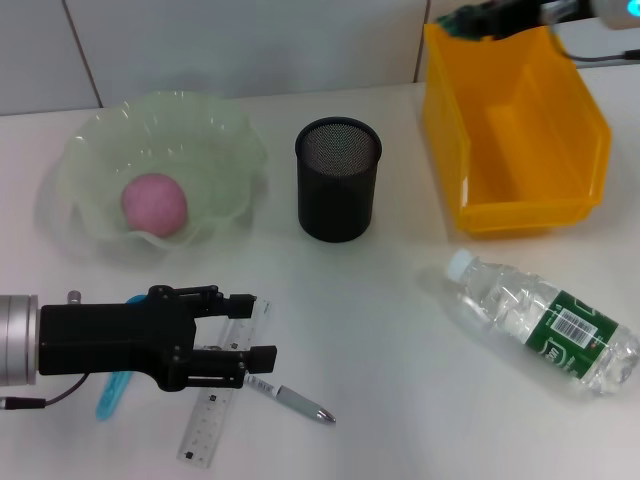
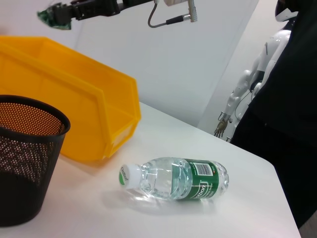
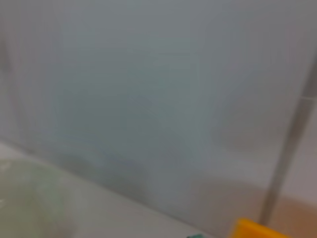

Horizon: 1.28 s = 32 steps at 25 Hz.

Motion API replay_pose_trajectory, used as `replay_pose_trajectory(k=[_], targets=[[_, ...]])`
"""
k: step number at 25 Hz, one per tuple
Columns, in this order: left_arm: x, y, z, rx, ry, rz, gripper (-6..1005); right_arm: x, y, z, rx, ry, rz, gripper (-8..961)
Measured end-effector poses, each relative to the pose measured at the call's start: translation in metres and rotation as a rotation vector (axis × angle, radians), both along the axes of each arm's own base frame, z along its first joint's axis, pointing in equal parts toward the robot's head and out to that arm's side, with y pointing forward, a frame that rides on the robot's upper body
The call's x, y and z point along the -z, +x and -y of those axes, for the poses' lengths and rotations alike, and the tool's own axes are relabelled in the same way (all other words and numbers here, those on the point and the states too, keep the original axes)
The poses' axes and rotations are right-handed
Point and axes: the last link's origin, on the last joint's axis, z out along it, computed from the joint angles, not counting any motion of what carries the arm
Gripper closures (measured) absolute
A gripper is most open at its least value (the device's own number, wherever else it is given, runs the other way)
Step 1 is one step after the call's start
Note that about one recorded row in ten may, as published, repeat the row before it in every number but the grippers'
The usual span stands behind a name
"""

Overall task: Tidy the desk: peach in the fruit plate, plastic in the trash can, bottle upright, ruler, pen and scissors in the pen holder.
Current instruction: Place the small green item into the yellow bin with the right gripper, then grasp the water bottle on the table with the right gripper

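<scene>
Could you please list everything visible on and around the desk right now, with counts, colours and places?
Plate: 1, pale green, far left of the desk.
Peach: 1, pink, in the plate.
Pen holder: 1, black mesh, desk centre.
Bin: 1, yellow, far right.
Bottle: 1, clear with green label and white cap, lying on its side, near right.
Ruler: 1, clear, near left, partly under the left pincer.
Pen: 1, grey, beside the ruler.
Blue item: 1, near left, mostly hidden by the arm.
Left pincer: black, open above the ruler.
Right pincer: black, holding something green over the bin's far corner.
</scene>
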Motion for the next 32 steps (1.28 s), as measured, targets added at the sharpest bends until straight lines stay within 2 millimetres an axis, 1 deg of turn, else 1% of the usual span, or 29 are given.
replay_pose_trajectory(k=[3,4,5,8,19,26,32], targets=[[0.0,0.0,0.0,0.001,0.0,0.0,191,-0.013,0.016,0.002,0.057,0.042,-0.013,596],[0.0,0.0,0.0,0.002,0.0,0.0,191,-0.018,0.026,0.004,0.091,0.056,-0.004,594],[0.0,0.001,0.0,0.003,-0.001,0.0,191,-0.018,0.026,0.004,0.091,0.056,-0.004,592],[0.001,0.002,-0.001,0.005,-0.002,0.0,191,-0.018,0.037,0.007,0.125,0.049,0.016,586],[0.002,0.003,-0.001,0.01,-0.005,0.001,190,-0.007,0.043,0.011,0.141,0.012,0.019,564],[0.002,0.003,-0.001,0.013,-0.005,0.0,190,-0.004,0.044,0.011,0.145,0.006,0.017,550],[0.003,0.003,-0.001,0.013,-0.006,0.0,190,-0.003,0.043,0.01,0.14,0.005,0.02,335]])
